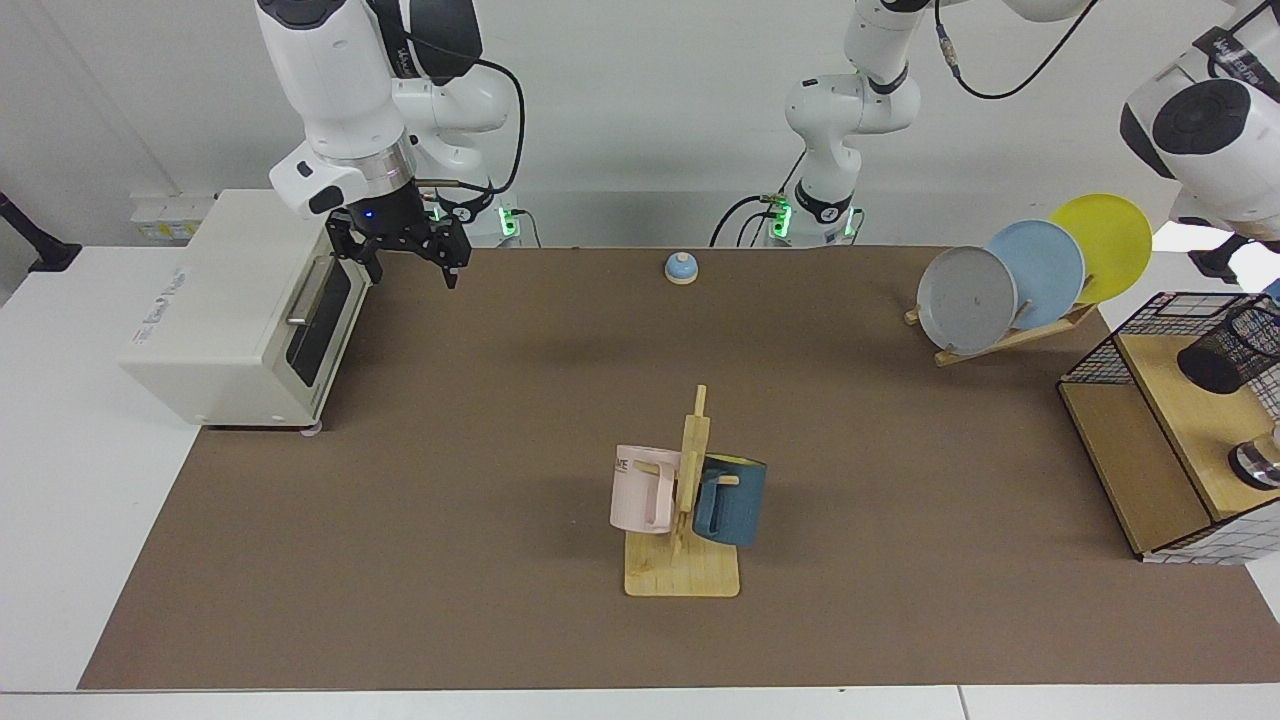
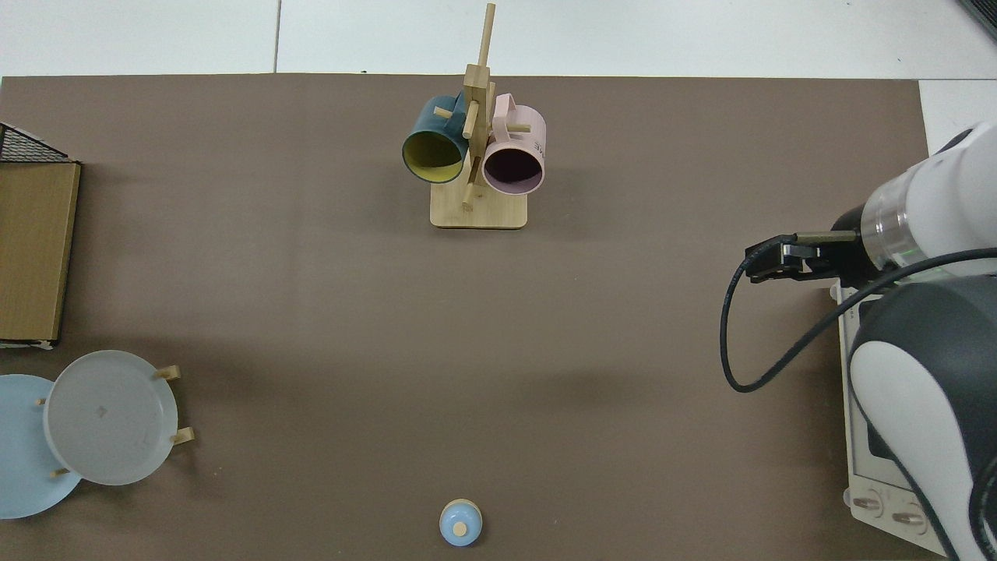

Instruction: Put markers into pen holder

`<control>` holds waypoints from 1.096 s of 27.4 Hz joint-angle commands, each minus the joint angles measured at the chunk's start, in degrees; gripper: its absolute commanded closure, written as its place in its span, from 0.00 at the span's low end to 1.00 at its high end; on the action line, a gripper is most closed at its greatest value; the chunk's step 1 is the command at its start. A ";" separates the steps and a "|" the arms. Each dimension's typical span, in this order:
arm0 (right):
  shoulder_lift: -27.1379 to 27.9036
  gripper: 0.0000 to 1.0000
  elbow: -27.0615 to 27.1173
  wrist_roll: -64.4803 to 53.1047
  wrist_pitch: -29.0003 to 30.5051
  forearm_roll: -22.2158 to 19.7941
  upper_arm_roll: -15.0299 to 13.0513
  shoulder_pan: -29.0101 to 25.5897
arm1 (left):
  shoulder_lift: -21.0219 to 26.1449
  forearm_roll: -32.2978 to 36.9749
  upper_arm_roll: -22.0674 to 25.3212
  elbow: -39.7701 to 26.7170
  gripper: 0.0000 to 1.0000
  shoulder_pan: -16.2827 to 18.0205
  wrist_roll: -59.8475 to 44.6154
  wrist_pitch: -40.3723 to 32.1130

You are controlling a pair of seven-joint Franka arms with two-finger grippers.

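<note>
The pen holder (image 1: pixel 1232 352), a small black mesh cup, stands on the upper wooden shelf at the far right edge of the facing view. No marker shows in either view. My left arm's white wrist (image 1: pixel 1205 140) hangs high above the holder, and its gripper is beyond the picture's edge. My right gripper (image 1: pixel 412 272) hovers open and empty beside the toaster oven's door, far from the holder. In the top view the right arm's gripper shows beside the toaster.
A white toaster oven (image 1: pixel 240 310) sits at the mat's back corner. A wooden mug tree (image 1: pixel 690 480) carries a pink and a dark blue mug mid-table. A plate rack (image 1: pixel 1000 290), a small blue bell (image 1: pixel 681 268) and a black wire-grid frame (image 1: pixel 1095 352) also stand here.
</note>
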 commanded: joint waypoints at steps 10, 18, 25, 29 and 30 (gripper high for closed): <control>0.46 0.00 1.11 -1.07 -1.15 0.57 0.65 -0.96 | 6.90 -3.36 -0.39 6.30 1.00 3.07 5.84 1.84; 0.46 0.00 1.11 -1.07 -1.15 0.57 0.65 -0.96 | 6.98 -2.04 -0.39 4.46 1.00 5.27 6.02 4.56; 0.46 0.00 1.11 -1.07 -1.15 0.57 0.65 -0.96 | 6.90 -2.04 -0.39 2.79 1.00 6.24 6.02 5.79; 0.46 0.00 1.11 -1.07 -1.15 0.57 0.65 -0.96 | 6.37 -2.12 -0.39 1.47 1.00 6.15 5.84 5.70; 0.46 0.00 1.11 -1.07 -1.15 0.57 0.65 -0.96 | 6.28 -2.12 -0.39 1.21 1.00 6.15 5.84 5.62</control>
